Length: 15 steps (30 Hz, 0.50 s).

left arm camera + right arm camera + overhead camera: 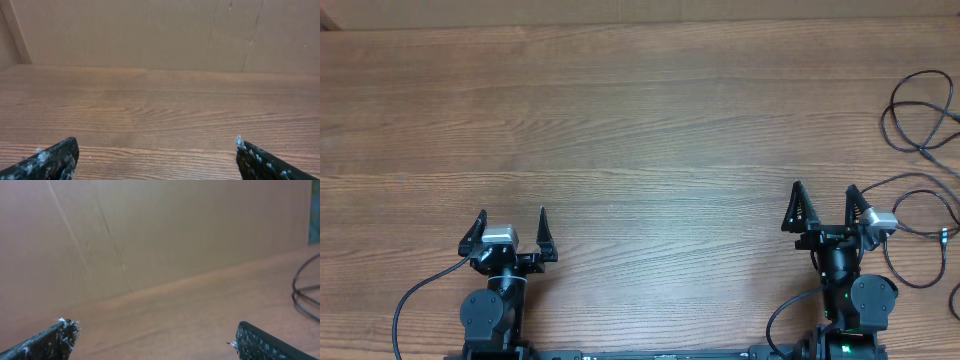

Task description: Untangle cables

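Inspecting, we are finding the cables lying near the right gripper, at its two o'clock, sprawling twelve-to-six; it and the left gripper are gaping, empty.

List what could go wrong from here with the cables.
The cables run off the overhead view's right edge, so a pull may tighten unseen tangles. They lie far from the left arm, likely beyond its easy reach, so the right arm may have to work alone.
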Tool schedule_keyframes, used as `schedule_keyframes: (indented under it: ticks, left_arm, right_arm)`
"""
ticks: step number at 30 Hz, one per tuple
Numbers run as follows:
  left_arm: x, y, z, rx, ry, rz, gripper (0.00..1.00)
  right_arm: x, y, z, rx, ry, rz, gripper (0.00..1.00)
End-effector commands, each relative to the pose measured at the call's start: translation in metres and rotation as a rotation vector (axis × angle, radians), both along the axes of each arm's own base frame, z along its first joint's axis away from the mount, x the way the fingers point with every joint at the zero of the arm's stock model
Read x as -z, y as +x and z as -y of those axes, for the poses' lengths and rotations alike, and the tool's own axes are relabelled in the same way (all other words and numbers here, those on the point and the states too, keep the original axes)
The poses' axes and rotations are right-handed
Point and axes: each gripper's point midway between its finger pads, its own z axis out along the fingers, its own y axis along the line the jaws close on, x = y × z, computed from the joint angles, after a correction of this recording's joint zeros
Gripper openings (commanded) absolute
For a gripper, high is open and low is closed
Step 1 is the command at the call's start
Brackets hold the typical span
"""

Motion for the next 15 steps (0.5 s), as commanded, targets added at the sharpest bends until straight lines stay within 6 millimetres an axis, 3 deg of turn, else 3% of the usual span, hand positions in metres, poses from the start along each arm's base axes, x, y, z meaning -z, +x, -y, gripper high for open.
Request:
schedule_keyframes:
  ticks: [1,7,15]
  left_arm:
    - [0.0,0.0,-0.001,0.001,0.022,0.004,1.0]
    - [0.0,0.0,-0.001,0.001,0.022,0.004,1.0]
    - [0.0,0.0,-0.001,0.0,0.022,0.004,0.99]
  right_arm:
    - [0.008,-0.004,-0.001,-0.001,0.005,-0.019,1.0]
    - [0.022,-0.016,0.002,0.023,-0.002,-0.065,1.0]
    - [0.021,-0.016,0.001,0.015,-0.059,-0.063,1.0]
